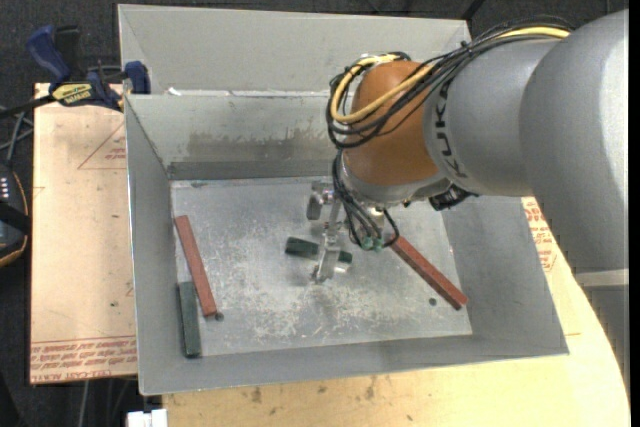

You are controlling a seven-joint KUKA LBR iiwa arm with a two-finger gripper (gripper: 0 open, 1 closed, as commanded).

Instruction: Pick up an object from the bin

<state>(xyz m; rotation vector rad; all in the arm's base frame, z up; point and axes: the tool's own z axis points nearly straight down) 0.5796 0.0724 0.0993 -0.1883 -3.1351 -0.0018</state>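
My gripper [324, 263] hangs under the orange wrist cover, low over the middle of the bin floor. Its metal tip stands right at a small dark green block [299, 247], which lies flat and runs left to right behind it. The block's right end shows on the other side of the gripper. Just right of the gripper, a red-brown stick [430, 273] lies slanting down toward the bin's right wall, its upper end hidden under the wrist.
Another red-brown stick [196, 267] lies along the left wall, with a dark green stick [189, 319] beside its lower end. The arm and its cables cover the bin's upper right. The floor between the left sticks and the gripper is bare metal.
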